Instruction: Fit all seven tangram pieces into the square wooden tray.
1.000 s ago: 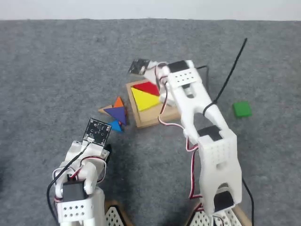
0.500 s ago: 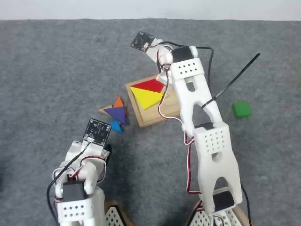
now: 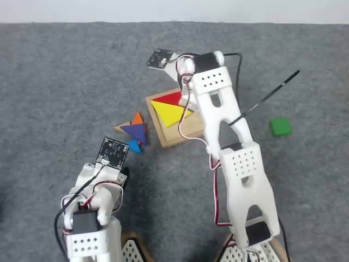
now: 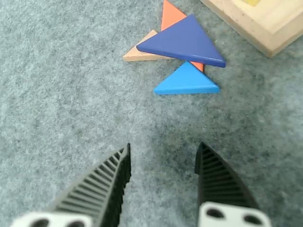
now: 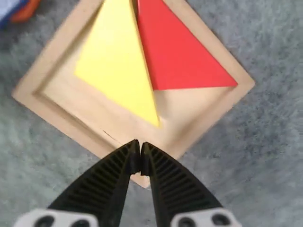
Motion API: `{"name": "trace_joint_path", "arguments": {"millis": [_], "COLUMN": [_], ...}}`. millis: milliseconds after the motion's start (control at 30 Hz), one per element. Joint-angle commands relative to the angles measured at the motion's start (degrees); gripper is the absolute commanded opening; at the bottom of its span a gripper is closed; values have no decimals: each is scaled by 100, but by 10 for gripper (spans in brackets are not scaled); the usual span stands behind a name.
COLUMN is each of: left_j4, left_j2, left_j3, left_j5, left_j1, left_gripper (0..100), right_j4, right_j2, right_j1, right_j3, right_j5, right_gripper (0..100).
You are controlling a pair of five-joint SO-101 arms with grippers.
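Wooden tray (image 3: 182,130) holds the yellow triangle (image 3: 168,113) and red triangle (image 3: 172,99) edge to edge, with the right gripper (image 5: 139,151) over one corner, jaws pressed together, empty. At the tray's 7 o'clock the left gripper (image 4: 162,156) is half open; at 9 o'clock cluster the dark blue triangle (image 4: 182,42), orange triangle (image 4: 169,16) and light blue triangle (image 4: 187,81), at 3 o'clock the green square (image 3: 280,126).

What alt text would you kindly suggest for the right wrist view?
A square wooden tray on grey carpet holds a yellow triangle and a red triangle side by side. The right gripper, shut, sits over one tray corner.
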Motion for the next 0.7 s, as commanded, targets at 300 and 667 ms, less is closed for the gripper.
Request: {"name": "trace_joint_path", "arguments": {"millis": [300, 667], "left_j4": [35, 53], "left_j2": [-88, -88], "left_j3": [-48, -48], "left_j5": [-79, -79], "left_j1": [-35, -35], "left_gripper": [207, 207], "right_j4": [-1191, -2712], "right_j2": [-3319, -2782], "right_j1": [-233, -189], "right_j3": [4853, 5213], "right_j5": [-413, -141], "right_gripper": [10, 9]}}
